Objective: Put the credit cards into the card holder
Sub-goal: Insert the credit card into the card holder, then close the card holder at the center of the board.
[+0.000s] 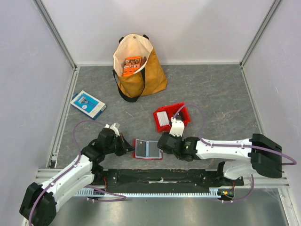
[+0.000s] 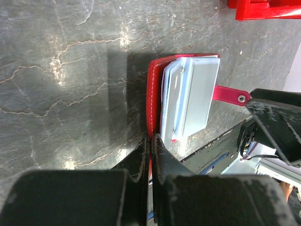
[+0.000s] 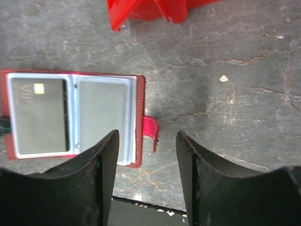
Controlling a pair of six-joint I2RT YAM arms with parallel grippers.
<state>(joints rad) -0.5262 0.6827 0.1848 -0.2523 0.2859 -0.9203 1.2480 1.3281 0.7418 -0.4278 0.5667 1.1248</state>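
The card holder (image 1: 147, 149) lies open on the table, a red wallet (image 3: 140, 117) with clear pockets and a snap tab (image 3: 150, 132). A dark grey credit card (image 3: 40, 117) marked VIP sits in its left pocket. The right pocket (image 3: 101, 117) shows a pale grey face, and I cannot tell if that is a card. My left gripper (image 2: 151, 139) is shut on the wallet's (image 2: 154, 80) red edge. My right gripper (image 3: 146, 141) is open over the wallet's tab side, with nothing between its fingers. White cards (image 1: 163, 118) lie in the red bin.
The red bin (image 1: 181, 113) stands just behind the wallet. A mustard tote bag (image 1: 141, 77) holding an orange packet (image 1: 132, 65) stands at the back. A blue-and-white flat box (image 1: 88, 104) lies at the left. The black base rail (image 1: 160, 176) runs along the near edge.
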